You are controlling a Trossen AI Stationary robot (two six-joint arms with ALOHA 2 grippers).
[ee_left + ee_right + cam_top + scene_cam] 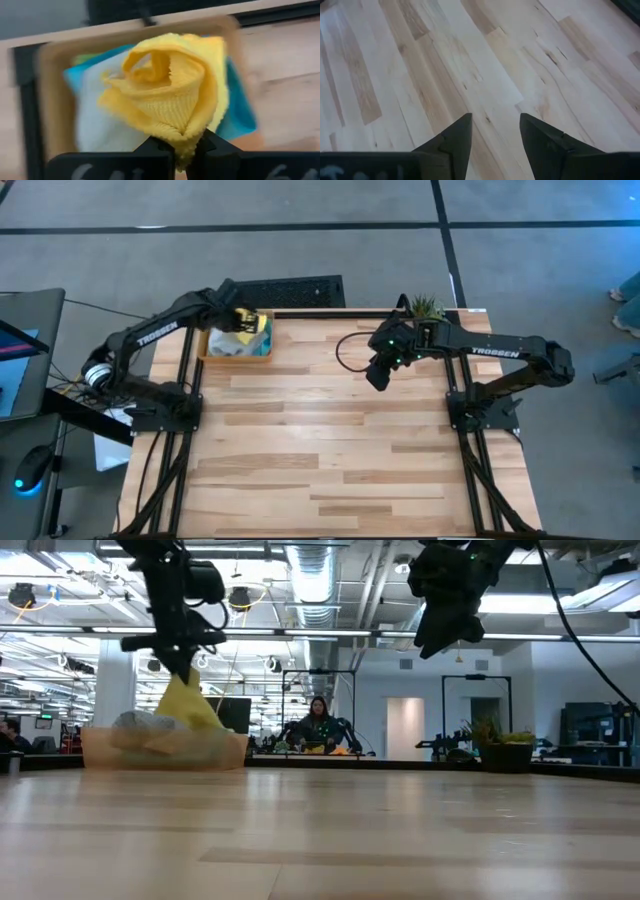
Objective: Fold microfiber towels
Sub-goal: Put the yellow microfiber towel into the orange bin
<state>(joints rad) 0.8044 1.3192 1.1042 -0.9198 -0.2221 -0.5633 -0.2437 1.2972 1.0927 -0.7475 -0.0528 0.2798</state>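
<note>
An orange tray (210, 352) at the table's far left holds the microfiber towels: a yellow towel (170, 95) bunched on top, a pale grey one (95, 125) and a sky blue one (240, 115) under it, a sliver of lime green (82, 59) behind. My left gripper (186, 150) hangs over the tray, shut on the yellow towel. My right gripper (495, 125) hovers open above bare wood at the far right (380, 375), holding nothing. My left gripper pinches a gathered fold of the yellow towel (182, 134) between its two fingers, several layers thick. The fingers come from above, slanting down. The towel hangs below them in a cone (188, 705), its lower part in the tray on the other towels.
A small potted plant (425, 307) stands at the table's far edge by the right arm. A black floor grate (290, 290) lies beyond the tray. The wooden tabletop (330, 450) spreads wide between and in front of the arms. People sit in the room behind (318, 725).
</note>
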